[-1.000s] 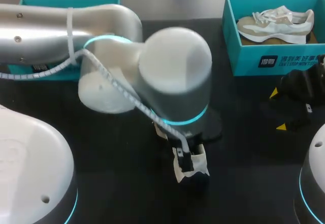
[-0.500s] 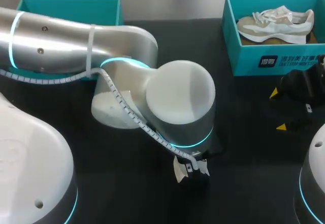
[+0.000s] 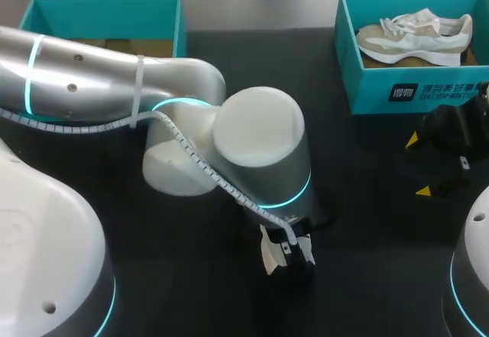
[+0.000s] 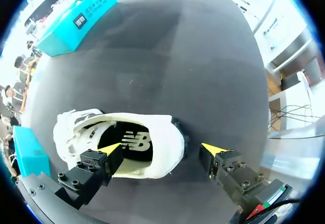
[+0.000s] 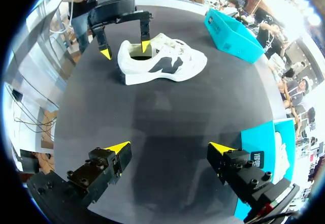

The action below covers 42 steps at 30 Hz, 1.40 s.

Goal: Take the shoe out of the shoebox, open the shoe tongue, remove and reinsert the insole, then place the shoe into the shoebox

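A white shoe (image 4: 152, 158) with a dark insole (image 4: 133, 144) lies on its sole on the black table. My left gripper (image 4: 161, 148) hangs open over its heel, one fingertip (image 4: 109, 149) inside the shoe's opening and the other outside, just clear of the heel. In the head view my left arm (image 3: 260, 146) hides most of this shoe (image 3: 267, 257). My right gripper (image 5: 170, 148) is open and empty near the table's right side, far from the white shoe (image 5: 162, 64). A second, beige and white shoe (image 3: 412, 35) lies in the teal shoebox (image 3: 397, 92).
Another teal box (image 3: 103, 8) stands at the back left, partly behind my left arm. The right gripper (image 3: 419, 166) hovers just in front of the shoebox. Bare black tabletop (image 5: 167, 107) stretches between the two grippers.
My left arm's wrist has shifted and settled over the white shoe, still hiding most of it; its elbow has moved slightly right and lower in the head view. The right arm has stayed put.
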Motion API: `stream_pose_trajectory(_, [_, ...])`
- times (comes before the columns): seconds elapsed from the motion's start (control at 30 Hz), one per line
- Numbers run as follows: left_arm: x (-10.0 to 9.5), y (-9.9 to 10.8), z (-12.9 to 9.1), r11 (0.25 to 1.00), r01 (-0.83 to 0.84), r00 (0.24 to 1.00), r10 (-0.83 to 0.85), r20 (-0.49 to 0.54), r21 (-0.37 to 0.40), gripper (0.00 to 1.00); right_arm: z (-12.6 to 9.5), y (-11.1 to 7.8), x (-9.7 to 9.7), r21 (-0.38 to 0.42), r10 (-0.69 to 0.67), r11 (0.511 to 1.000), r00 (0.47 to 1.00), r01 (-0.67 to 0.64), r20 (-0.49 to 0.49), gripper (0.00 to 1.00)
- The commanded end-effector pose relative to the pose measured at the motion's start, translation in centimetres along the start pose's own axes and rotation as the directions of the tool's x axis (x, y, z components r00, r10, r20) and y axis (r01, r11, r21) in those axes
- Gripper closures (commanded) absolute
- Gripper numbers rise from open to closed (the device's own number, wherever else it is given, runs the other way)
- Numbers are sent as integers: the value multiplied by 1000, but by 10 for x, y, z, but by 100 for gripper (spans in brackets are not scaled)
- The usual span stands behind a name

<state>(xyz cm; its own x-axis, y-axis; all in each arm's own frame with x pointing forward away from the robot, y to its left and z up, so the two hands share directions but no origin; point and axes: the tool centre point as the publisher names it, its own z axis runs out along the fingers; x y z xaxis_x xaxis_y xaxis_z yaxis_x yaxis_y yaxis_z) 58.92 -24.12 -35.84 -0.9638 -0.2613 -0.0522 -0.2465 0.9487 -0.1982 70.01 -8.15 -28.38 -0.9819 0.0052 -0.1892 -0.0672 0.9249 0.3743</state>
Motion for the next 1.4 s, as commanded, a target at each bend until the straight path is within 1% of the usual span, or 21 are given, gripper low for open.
stream_pose_trajectory(0.03, [2,-8,15,1000,-8,1000,7,-29,-7,0,1,1,1,4,1,1000,1000,-1,1,0])
stream_pose_trajectory(0.27, [13,-18,30,999,-31,998,29,-53,-23,0,1,1,1,4,1,1000,1000,-1,1,0])
stream_pose_trajectory(0.6, [21,-13,39,999,-16,998,13,-62,-46,12,1,1,1,4,1,1000,1000,-1,1,0])
stream_pose_trajectory(0.7, [22,-12,42,998,-14,998,10,-62,-59,18,1,1,1,4,1,1000,1000,-1,1,0])
stream_pose_trajectory(0.77, [22,-11,42,998,-8,998,4,-61,-61,32,1,1,1,4,1,1000,1000,-1,1,0])
stream_pose_trajectory(0.8, [22,-11,42,998,-5,999,2,-54,-64,43,1,1,1,4,1,1000,1000,-1,1,0])
stream_pose_trajectory(0.83, [22,-10,42,998,-5,999,1,-53,-64,47,1,1,1,4,1,1000,1000,-1,1,0])
stream_pose_trajectory(1.03, [20,-9,41,998,4,999,-8,-45,-69,51,1,1,1,4,1,1000,1000,-1,1,0])
stream_pose_trajectory(1.13, [19,-9,41,997,6,999,-9,-45,-72,50,1,1,1,4,1,1000,1000,-1,1,0])
stream_pose_trajectory(1.27, [19,-8,41,997,13,999,-17,-49,-79,45,1,1,1,4,1,1000,1000,-1,1,0])
stream_pose_trajectory(1.3, [18,-8,41,996,17,999,-21,-48,-84,46,1,1,1,4,1,1000,1000,-1,1,0])
stream_pose_trajectory(1.33, [18,-8,42,996,22,999,-26,-45,-90,51,1,1,1,4,1,1000,1000,-1,1,0])
stream_pose_trajectory(1.37, [18,-8,42,996,24,999,-28,-46,-90,54,1,1,1,4,1,1000,1000,-1,1,0])
stream_pose_trajectory(1.4, [17,-7,43,996,27,998,-31,-47,-89,62,1,1,1,4,1,1000,1000,-1,1,0])
